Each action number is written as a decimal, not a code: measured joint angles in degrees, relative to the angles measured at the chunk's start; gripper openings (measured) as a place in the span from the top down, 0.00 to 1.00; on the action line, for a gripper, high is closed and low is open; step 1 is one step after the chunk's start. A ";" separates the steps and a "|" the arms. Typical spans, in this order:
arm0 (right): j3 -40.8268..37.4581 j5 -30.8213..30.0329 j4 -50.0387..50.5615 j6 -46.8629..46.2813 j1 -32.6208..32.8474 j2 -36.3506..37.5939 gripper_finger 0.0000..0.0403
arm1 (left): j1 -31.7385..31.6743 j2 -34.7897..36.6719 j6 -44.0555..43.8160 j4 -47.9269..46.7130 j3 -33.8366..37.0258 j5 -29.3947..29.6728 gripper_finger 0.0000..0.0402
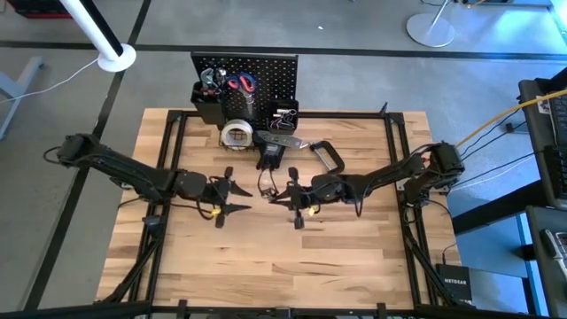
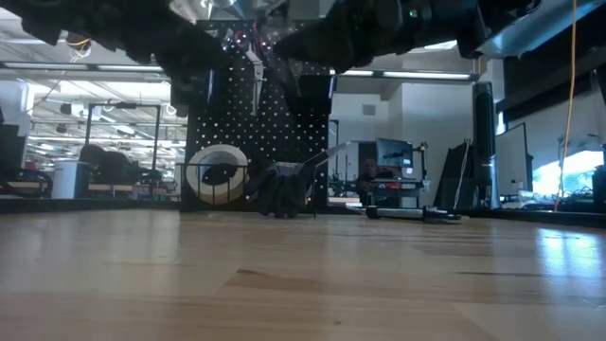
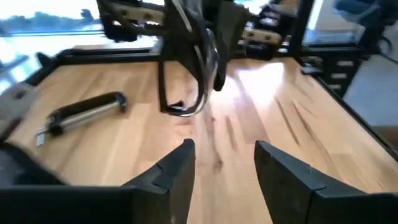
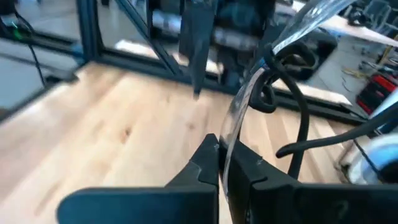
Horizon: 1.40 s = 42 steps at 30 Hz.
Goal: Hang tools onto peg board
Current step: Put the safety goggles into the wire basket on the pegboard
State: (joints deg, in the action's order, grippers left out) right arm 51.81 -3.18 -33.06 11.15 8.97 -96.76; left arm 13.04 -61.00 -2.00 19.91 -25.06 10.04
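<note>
My right gripper (image 1: pixel 282 197) is over the table's middle, shut on a pair of clear safety glasses with black arms (image 1: pixel 266 183), which also shows in the left wrist view (image 3: pixel 200 68). My left gripper (image 1: pixel 237 196) faces it from the left, open and empty (image 3: pixel 224 168), with a short gap to the glasses. The black peg board (image 1: pixel 257 71) stands at the far edge with pliers and scissors (image 1: pixel 239 85) in its bins. At its foot lie a pale tape roll (image 1: pixel 236 134), black gloves (image 1: pixel 270 153), a silver bar (image 1: pixel 282 139) and a black C-clamp (image 1: pixel 326 156). My right gripper pinches the clear lens (image 4: pixel 229 140) between its two fingers, at the lens's edge. The fingers come about level from the table's right. The glasses are lifted clear of the table, and the black arms (image 4: pixel 298 106) stick out beyond the fingertips.
Black frame rails (image 1: pixel 400 151) run along the table's edges. The bare wooden top (image 1: pixel 283 266) spreads toward the near edge. The C-clamp also shows in the left wrist view (image 3: pixel 84 112), lying flat to the far left of the grippers.
</note>
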 joint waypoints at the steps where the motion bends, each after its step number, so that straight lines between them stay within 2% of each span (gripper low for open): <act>1: 0.00 -0.41 1.19 0.49 0.00 0.28 0.98 | 0.00 1.43 -0.42 -1.24 0.00 0.95 0.62; 8: 0.00 -2.84 8.02 1.75 0.00 0.55 0.98 | -0.07 5.86 -0.99 -2.14 0.00 3.68 0.64; 15: 0.00 -2.78 5.69 1.80 0.02 0.18 0.99 | -0.07 0.99 -3.66 4.11 0.00 3.64 0.65; 22: 0.00 -0.06 5.82 2.38 0.07 0.16 0.99 | -0.07 -4.36 -3.53 12.28 0.00 1.71 0.65; 31: 0.02 2.16 3.96 3.94 0.07 -1.99 0.99 | -3.72 -4.52 -3.10 15.94 0.00 1.72 0.65; 42: 0.02 1.92 2.93 4.03 0.07 -2.97 0.99 | -4.27 -4.65 -5.26 18.65 0.02 -0.71 0.65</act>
State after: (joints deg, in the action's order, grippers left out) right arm 51.83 -1.26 -30.13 15.18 9.04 -99.72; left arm 8.76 -65.65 -7.26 38.55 -25.04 9.32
